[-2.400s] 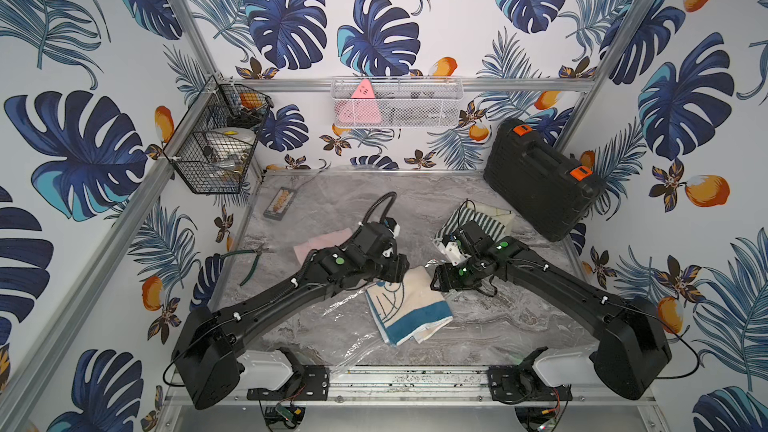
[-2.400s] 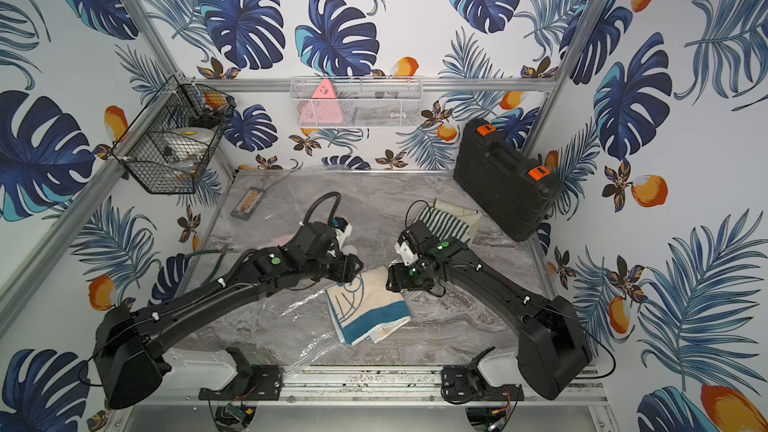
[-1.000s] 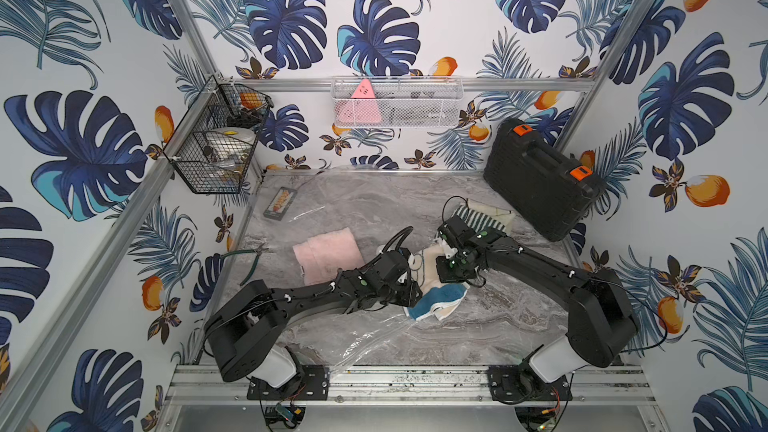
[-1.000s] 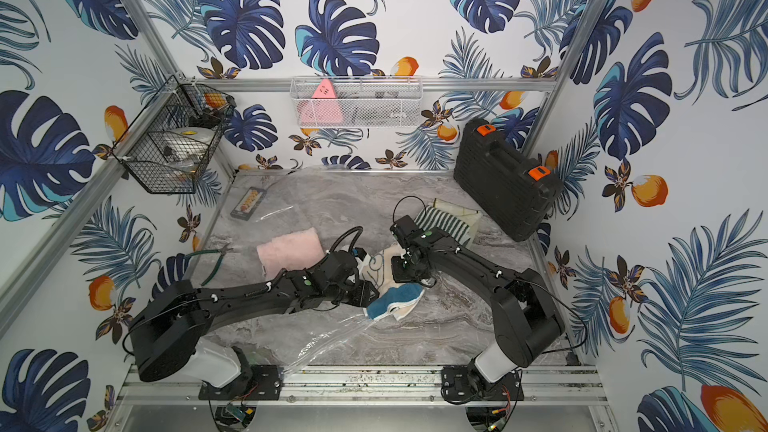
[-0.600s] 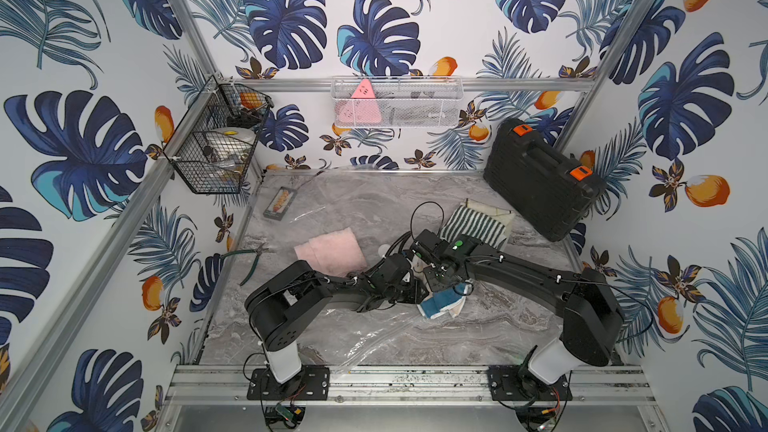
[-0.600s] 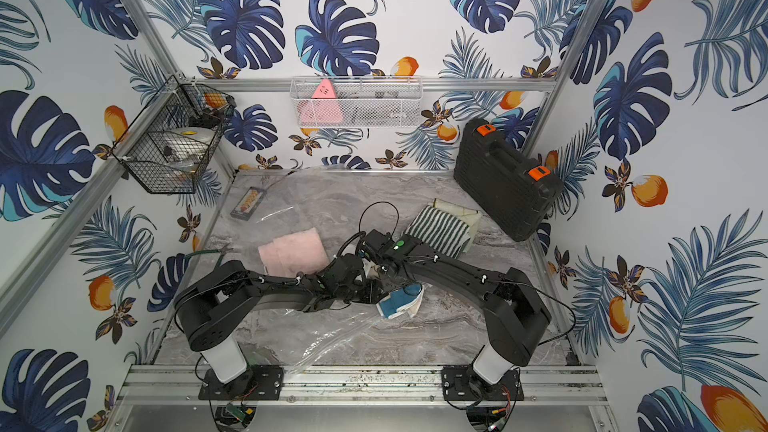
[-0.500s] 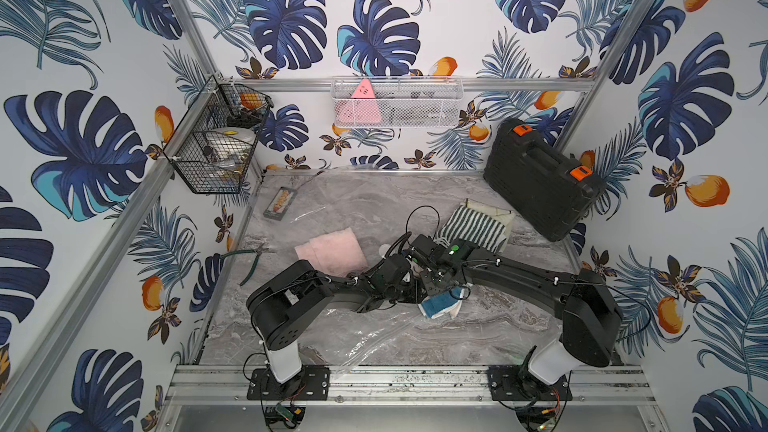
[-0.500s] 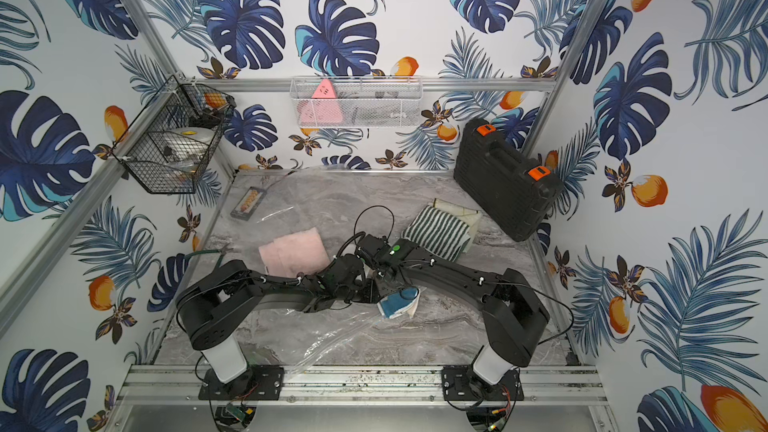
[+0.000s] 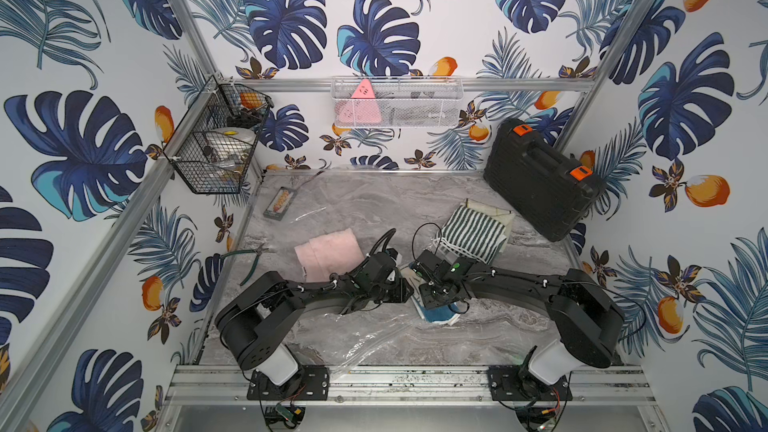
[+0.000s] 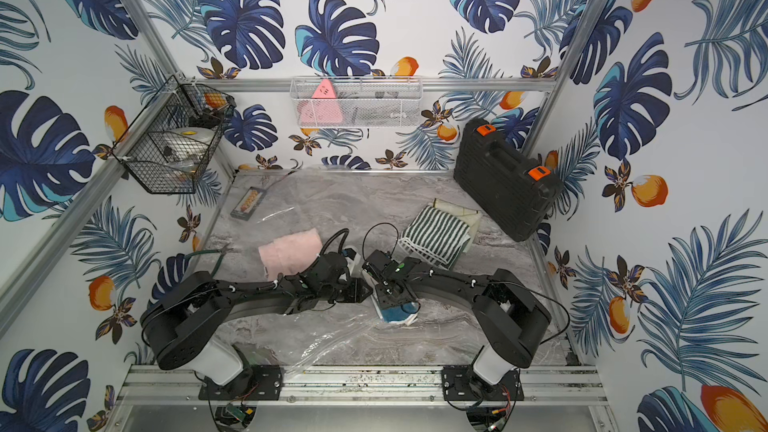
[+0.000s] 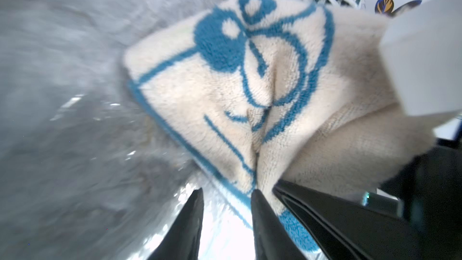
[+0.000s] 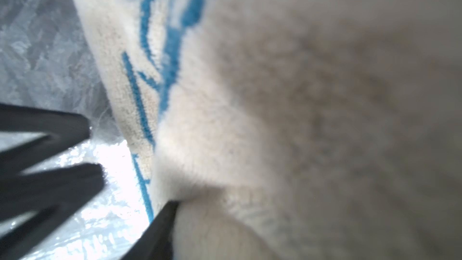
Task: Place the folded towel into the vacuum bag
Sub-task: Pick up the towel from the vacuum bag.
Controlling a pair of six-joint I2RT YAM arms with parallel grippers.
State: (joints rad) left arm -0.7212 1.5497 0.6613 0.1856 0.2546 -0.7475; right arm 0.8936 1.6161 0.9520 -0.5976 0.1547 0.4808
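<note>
Top views: 3 towels (image 9: 437, 312), 1 bag (image 9: 365, 340).

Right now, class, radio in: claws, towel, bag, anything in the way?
Left claw at bag mouth, jaws apart on film. Right claw over towel, grip unclear. Towel bunched at bag mouth, not clearly inside. Pink towel, striped towel sit apart.

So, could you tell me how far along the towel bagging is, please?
Done: the folded towel lies at the edge of the vacuum bag. In hand: the right gripper presses into it; the left gripper stands open over the plastic. Left: getting the towel visibly inside.
</note>
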